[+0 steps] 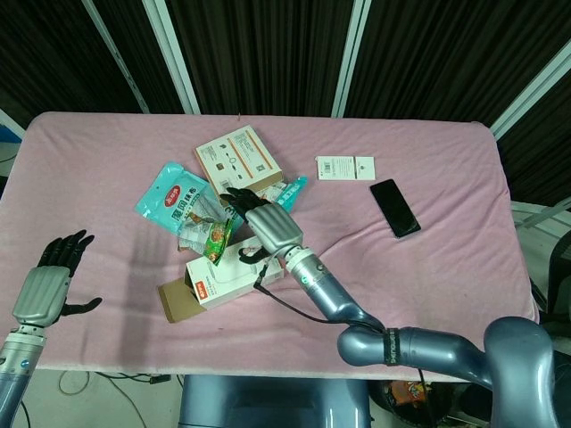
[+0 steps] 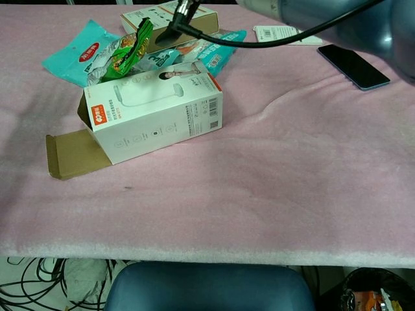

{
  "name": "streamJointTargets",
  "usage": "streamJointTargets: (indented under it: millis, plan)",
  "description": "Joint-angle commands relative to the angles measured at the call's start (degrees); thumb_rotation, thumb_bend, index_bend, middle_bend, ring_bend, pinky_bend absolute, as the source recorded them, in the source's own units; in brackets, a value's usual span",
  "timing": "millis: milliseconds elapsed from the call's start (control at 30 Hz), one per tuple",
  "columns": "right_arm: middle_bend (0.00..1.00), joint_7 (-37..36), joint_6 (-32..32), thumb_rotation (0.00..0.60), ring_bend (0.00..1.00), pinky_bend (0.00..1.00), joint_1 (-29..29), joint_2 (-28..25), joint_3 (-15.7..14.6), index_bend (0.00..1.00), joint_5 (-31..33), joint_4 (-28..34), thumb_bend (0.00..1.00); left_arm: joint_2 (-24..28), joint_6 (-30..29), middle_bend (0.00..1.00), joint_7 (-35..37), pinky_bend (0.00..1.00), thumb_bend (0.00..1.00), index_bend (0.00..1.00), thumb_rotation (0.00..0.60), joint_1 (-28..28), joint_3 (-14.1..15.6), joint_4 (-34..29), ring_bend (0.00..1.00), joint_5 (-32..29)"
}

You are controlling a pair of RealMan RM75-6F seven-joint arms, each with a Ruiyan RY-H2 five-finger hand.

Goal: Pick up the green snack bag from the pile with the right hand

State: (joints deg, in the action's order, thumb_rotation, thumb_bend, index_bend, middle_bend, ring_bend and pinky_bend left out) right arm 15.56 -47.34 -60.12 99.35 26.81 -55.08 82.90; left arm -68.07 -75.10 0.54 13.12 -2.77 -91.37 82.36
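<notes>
Green snack bag atop pile

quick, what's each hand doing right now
Left hand: open, holding nothing, near the table's left edge.
Right hand: open above the pile, fingers spread beside the green bag, not gripping it.

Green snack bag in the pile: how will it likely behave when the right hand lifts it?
The green snack bag looks crinkled and puffy, so probably light and floppy. Its glossy film may slip. It leans on the white box among other packets, so neighbours might shift.
</notes>
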Motion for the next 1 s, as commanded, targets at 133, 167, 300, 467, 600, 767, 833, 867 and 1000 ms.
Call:
streamJointTargets:
  millis: [133,167,300,467,600,767,833,867,1000]
  plan:
    - [0.04,-2.0,2.4,0.600,0.06,0.28,-4.5,6.4,0.5,0.00,1.4,-7.7,0.13,0.2,0.7,0.00,0.4,0.00,0.00,0.00,0.600,0.2,-0.3,-0.4,0.00,-1.0]
    - [0.04,-2.4,2.9,0.600,0.06,0.28,-5.3,7.4,0.4,0.00,1.4,-9.2,0.13,0.3,0.8,0.00,0.4,0.00,0.00,0.00,0.600,0.2,-0.4,-0.4,0.00,-1.1]
    - [0.04,-3.5,3.9,0.600,0.06,0.28,-7.2,9.9,0.5,0.00,1.7,-13.0,0.13,0.4,1.0,0.00,0.8,0.00,0.00,0.00,0.600,0.3,-0.5,-0.6,0.00,-1.5]
    - [0.05,-4.7,5.4,0.600,0.06,0.28,-9.4,12.9,0.5,0.01,1.9,-18.2,0.16,0.6,1.4,0.00,1.3,0.00,0.00,0.00,0.600,0.3,-0.6,-0.8,0.00,-2.0]
    - [0.12,-5.8,6.8,0.600,0.11,0.30,-11.4,15.5,0.7,0.12,2.0,-23.3,0.26,0.7,1.6,0.00,1.5,0.00,0.00,0.00,0.600,0.4,-0.6,-0.9,0.00,-2.2]
    - [0.40,-7.6,7.2,0.600,0.40,0.53,-12.5,17.7,0.5,0.45,1.1,-27.5,0.43,0.7,1.7,0.00,1.6,0.00,0.00,0.00,0.600,0.4,-0.7,-1.0,0.00,-2.4]
    - [0.56,-8.6,6.8,0.600,0.57,0.67,-12.4,18.2,0.1,0.61,-0.2,-28.3,0.52,0.7,1.7,0.00,1.7,0.00,0.00,0.00,0.600,0.4,-0.7,-1.0,0.00,-2.4]
    - [0.61,-9.0,6.6,0.600,0.62,0.71,-12.2,18.2,-0.2,0.68,-0.7,-28.6,0.56,0.7,1.6,0.00,1.7,0.00,0.00,0.00,0.600,0.4,-0.7,-1.0,0.00,-2.3]
    - [0.66,-10.5,6.3,0.600,0.66,0.74,-11.3,17.7,-1.1,0.80,-2.3,-28.2,0.62,0.7,1.4,0.00,1.7,0.00,0.00,0.00,0.600,0.4,-0.7,-1.0,0.00,-2.1]
